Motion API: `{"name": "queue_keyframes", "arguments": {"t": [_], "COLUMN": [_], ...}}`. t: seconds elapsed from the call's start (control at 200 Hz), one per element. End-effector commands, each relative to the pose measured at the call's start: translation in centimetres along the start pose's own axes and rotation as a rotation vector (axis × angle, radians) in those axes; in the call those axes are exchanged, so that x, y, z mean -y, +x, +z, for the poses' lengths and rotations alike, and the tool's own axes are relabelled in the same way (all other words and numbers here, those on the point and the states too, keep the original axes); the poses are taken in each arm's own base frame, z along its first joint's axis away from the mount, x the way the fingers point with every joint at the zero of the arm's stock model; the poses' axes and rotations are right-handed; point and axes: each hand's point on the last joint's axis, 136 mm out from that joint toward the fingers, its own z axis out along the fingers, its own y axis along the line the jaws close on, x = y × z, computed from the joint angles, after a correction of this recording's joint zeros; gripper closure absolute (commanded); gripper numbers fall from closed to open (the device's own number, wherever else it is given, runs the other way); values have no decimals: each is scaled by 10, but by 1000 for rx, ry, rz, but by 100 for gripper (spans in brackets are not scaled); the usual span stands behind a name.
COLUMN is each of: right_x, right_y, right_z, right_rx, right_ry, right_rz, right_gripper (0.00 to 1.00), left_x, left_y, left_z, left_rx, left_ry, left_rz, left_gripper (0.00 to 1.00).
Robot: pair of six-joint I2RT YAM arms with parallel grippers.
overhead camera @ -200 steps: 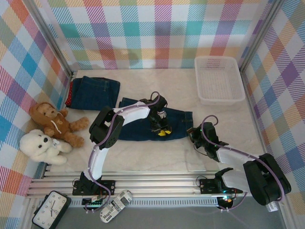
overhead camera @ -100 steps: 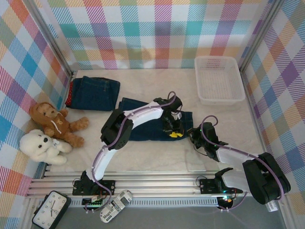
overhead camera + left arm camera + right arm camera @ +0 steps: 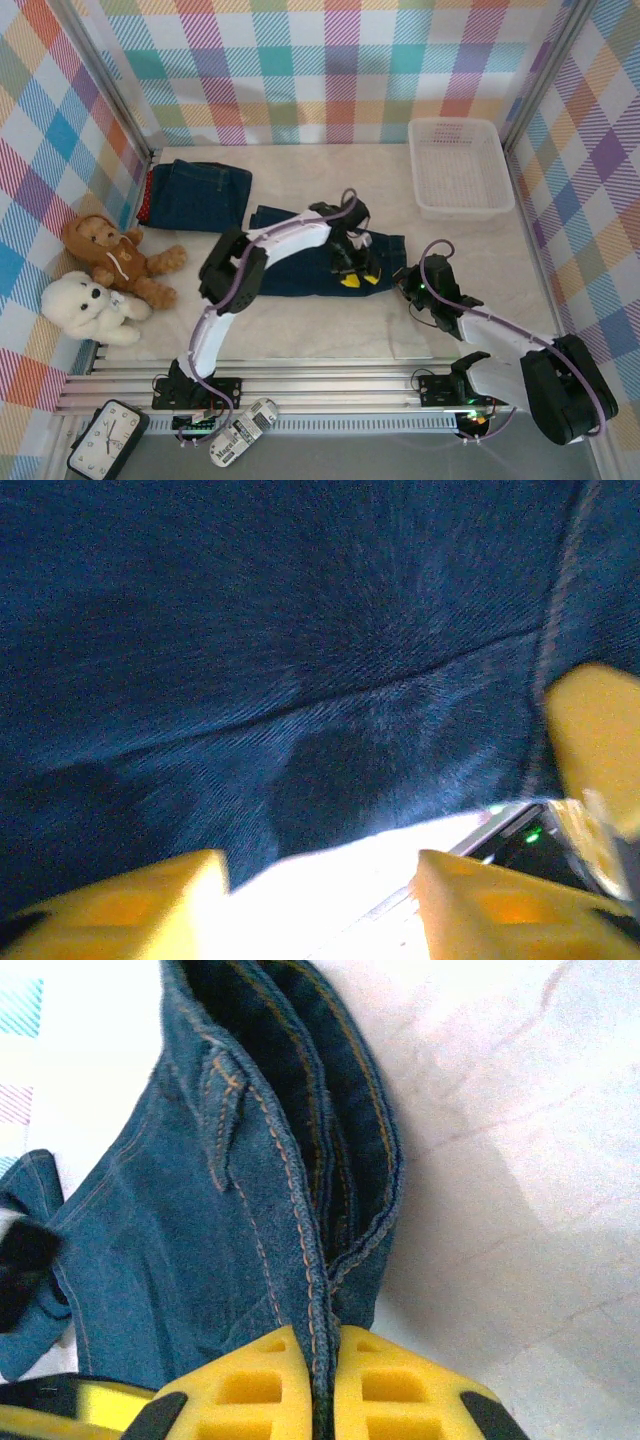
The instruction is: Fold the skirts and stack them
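Observation:
A dark blue denim skirt [image 3: 295,262] lies folded across the middle of the table. My left gripper [image 3: 352,272] hovers low over its right half. In the left wrist view its yellow fingers [image 3: 120,910] stand apart, open, with denim [image 3: 300,630] beyond them and bare white table between them. My right gripper [image 3: 408,285] is at the skirt's right end. In the right wrist view it [image 3: 325,1380] is shut on the stitched denim edge [image 3: 315,1260]. At the back left, another folded denim skirt [image 3: 200,195] rests on a red skirt [image 3: 148,203].
A white mesh basket [image 3: 460,170] stands at the back right. A brown teddy bear [image 3: 115,255] and a white one [image 3: 90,305] sit at the left edge. Plaid walls enclose the table on three sides.
My left gripper slid right along the denim skirt, then drew back slightly and opened wider. The right gripper has kept its hold on the skirt's end.

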Motion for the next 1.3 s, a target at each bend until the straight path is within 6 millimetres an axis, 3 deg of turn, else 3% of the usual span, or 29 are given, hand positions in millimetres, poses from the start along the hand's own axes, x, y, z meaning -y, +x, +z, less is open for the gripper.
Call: {"name": "queue_keyframes", "arguments": {"t": [0.0,0.13,0.25,0.33,0.435,0.61,0.725,1.015,1.14,1.295], "right_x": [-14,-27,-53,-77,-110,-165,-202,-269,-281,-281], "right_y": [-12,-14,-16,-13,-3,29,61,140,170,188], "right_z": [-7,-9,-9,-7,-4,5,8,24,33,47], "right_rx": [39,27,-6,-50,-96,-177,-252,-416,-486,-540], "right_ry": [7,2,-35,-67,-103,-206,-323,-565,-623,-631], "right_rz": [-161,-275,-411,-514,-681,-902,-1002,-1102,-1123,-1120], "right_gripper": [100,100,100,100,100,100,100,100,100,100], "left_x": [-30,-123,-203,-243,-280,-304,-307,-307,-306,-305], "left_y": [-26,-33,-30,-25,-15,-5,-1,0,1,2], "left_z": [-80,-115,-134,-140,-143,-122,-104,-104,-103,-105], "left_rx": [228,293,302,299,308,288,252,266,257,259], "left_ry": [-69,-261,-356,-380,-390,-362,-330,-325,-320,-320], "left_rz": [-29,-192,-363,-460,-565,-633,-651,-651,-653,-656], "left_gripper": [31,27,35,43,48,56,65,83,85,85]}}
